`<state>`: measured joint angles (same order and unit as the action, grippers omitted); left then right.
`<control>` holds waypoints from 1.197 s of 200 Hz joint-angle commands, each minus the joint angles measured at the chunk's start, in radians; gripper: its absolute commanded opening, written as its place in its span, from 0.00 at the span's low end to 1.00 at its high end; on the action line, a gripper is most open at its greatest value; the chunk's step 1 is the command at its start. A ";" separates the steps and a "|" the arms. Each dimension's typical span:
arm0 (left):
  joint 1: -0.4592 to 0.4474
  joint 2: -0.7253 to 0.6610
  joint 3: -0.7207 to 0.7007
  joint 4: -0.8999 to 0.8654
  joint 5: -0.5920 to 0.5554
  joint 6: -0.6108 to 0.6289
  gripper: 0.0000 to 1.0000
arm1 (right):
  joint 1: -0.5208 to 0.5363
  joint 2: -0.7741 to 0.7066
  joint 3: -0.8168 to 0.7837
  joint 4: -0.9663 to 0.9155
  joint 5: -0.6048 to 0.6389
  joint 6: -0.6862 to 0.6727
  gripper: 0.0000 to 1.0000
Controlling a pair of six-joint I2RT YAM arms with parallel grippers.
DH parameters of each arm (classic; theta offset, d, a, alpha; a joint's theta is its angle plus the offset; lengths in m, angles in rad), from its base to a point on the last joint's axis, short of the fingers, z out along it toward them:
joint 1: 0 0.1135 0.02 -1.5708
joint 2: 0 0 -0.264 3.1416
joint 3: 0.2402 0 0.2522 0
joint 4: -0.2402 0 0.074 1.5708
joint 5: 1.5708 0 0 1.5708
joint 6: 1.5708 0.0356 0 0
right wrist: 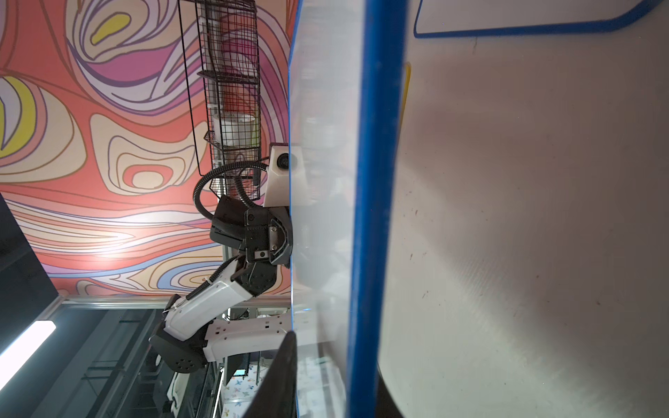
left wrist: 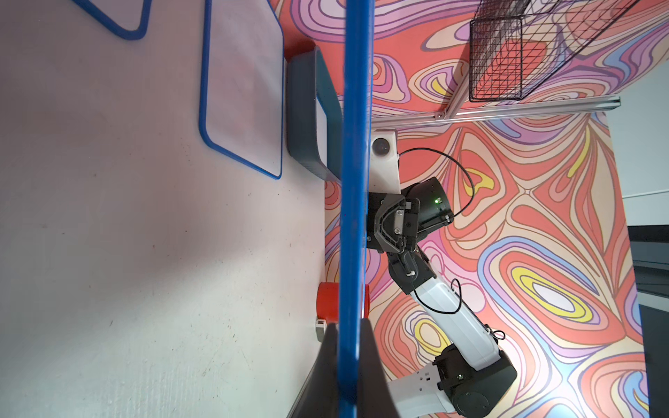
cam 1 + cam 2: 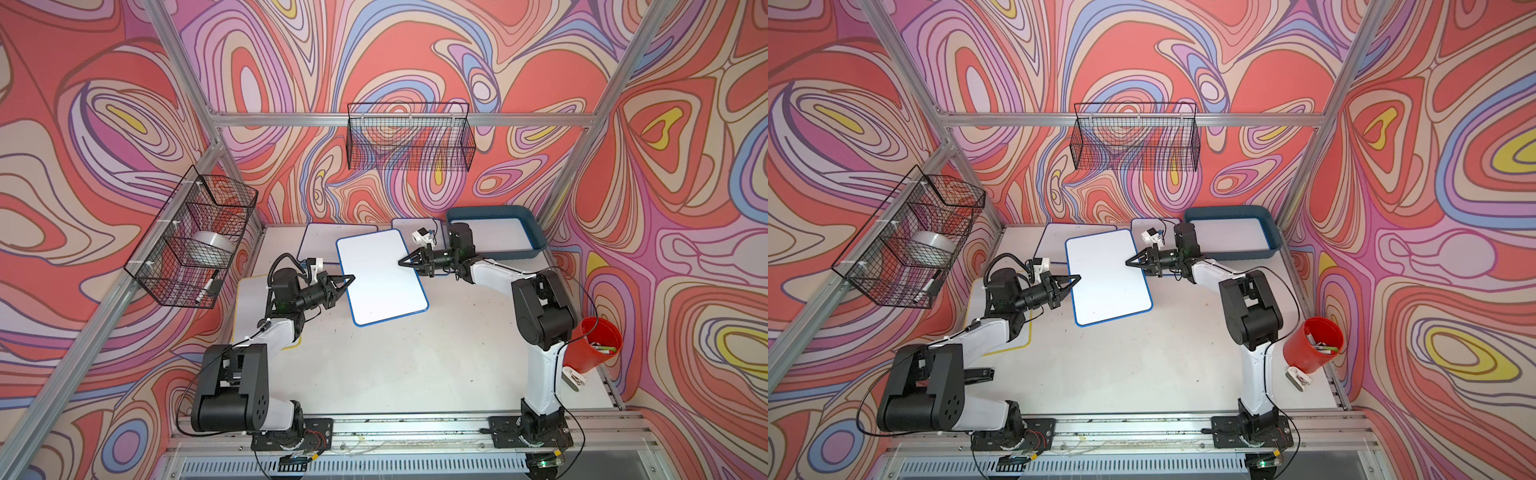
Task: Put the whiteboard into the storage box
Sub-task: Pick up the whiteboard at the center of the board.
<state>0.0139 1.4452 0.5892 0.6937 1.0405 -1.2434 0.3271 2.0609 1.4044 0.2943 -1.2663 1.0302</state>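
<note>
A: As both arms point toward the middle, where's the whiteboard (image 3: 380, 278)?
B: Mid-desk, toward the back, held up off the desk (image 3: 415, 365), approx. level, btwn the two grippers. Blue rim, blank face, long sides skewed vs. the desk edges.
A: Left gripper (image 3: 351, 277)?
B: Jaws clenched on the board's left long edge. Its wrist view shows a finger (image 2: 325, 380) tight on each side of the rim.
A: Right gripper (image 3: 400, 262)?
B: At the opposite long edge, jaws astride the rim. Can't tell whether they pinch it or only flank it: in its wrist view some board face shows btwn one finger (image 1: 282, 383) and the rim.
A: Storage box (image 3: 490, 211)?
B: Far right corner of the desk, just behind the right wrist. Whiteboard's outside it, off to its left, not touching. Box interior looks white.
A: Other stuff?
B: Spare board (image 3: 332, 243) flat at the back, yellow-rimmed board (image 3: 249, 303) under the left arm, red cup (image 3: 586, 353) w/ markers (image 3: 602, 348) at the right edge.
</note>
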 commanded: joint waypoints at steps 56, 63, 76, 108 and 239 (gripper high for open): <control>0.001 0.191 -0.028 0.339 0.025 -0.141 0.04 | -0.005 -0.039 -0.036 0.166 -0.052 0.080 0.03; 0.001 0.206 -0.028 0.360 0.026 -0.149 0.06 | -0.007 -0.037 -0.034 0.164 -0.055 0.080 0.01; 0.001 0.231 -0.025 0.372 0.024 -0.145 0.11 | -0.012 -0.032 -0.032 0.164 -0.059 0.075 0.00; 0.001 0.271 -0.017 0.385 0.024 -0.147 0.27 | -0.028 -0.027 -0.043 0.170 -0.046 0.076 0.00; 0.012 0.190 0.006 0.045 -0.014 0.061 0.37 | -0.185 -0.040 -0.015 0.138 -0.009 0.055 0.00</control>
<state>0.0208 1.6943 0.5747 0.8642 1.0416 -1.2697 0.1757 2.0609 1.3426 0.3737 -1.2671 1.0748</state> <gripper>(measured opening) 0.362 0.079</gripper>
